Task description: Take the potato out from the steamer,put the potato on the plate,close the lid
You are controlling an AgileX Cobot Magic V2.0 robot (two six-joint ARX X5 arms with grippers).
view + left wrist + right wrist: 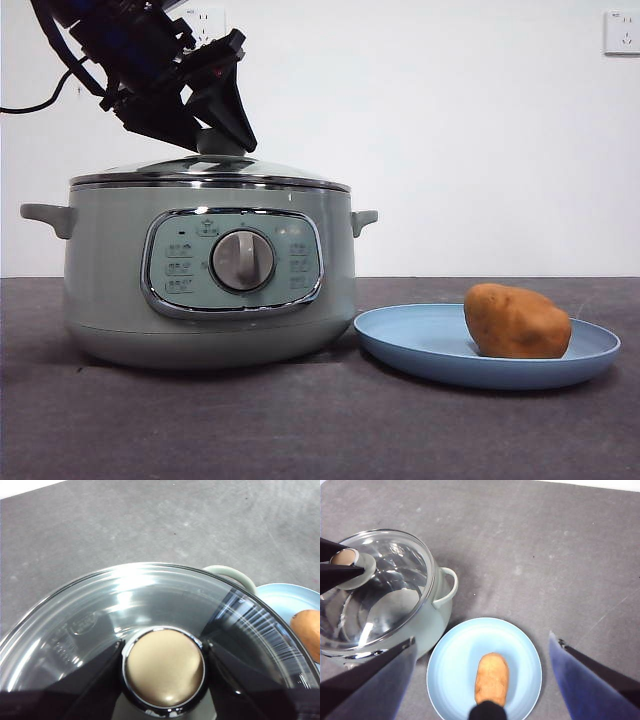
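1. While straddling the knob (164, 667), left gripper (222, 135) jaws spread on either side of it, upper left of front view; contact with knob: cannot tell.
2. Lid (210, 172) seated on steamer (205, 275) rim, left half of front view.
3. Right gripper (482, 680) high over plate, jaws wide apart, holding nothing.
4. Potato (516, 321) lying on plate (420, 340), lower right of front view, toward its right side.
5. Plate just beside steamer base on dark grey table (300, 430).
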